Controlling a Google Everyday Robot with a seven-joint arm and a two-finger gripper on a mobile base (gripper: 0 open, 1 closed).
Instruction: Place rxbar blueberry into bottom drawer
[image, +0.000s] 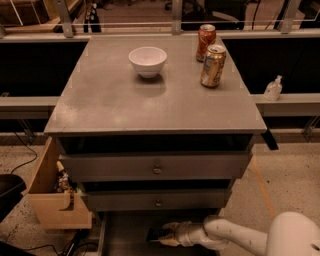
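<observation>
The bottom drawer (125, 235) is pulled out at the foot of the grey cabinet, a dark shallow tray. My gripper (161, 235) reaches into it from the right on a white arm (235, 237), low over the drawer floor. A small dark flat thing, the rxbar blueberry (155, 234), sits at the fingertips just above or on the drawer floor. Its lettering does not show.
On the cabinet top (115, 100) stand a white bowl (148, 60), a red can (206, 42) and a gold can (213, 65). Two knob-fronted drawers (157, 167) are shut above. A light wooden box (52, 200) hangs at the left. A sanitizer bottle (273, 89) stands on the right ledge.
</observation>
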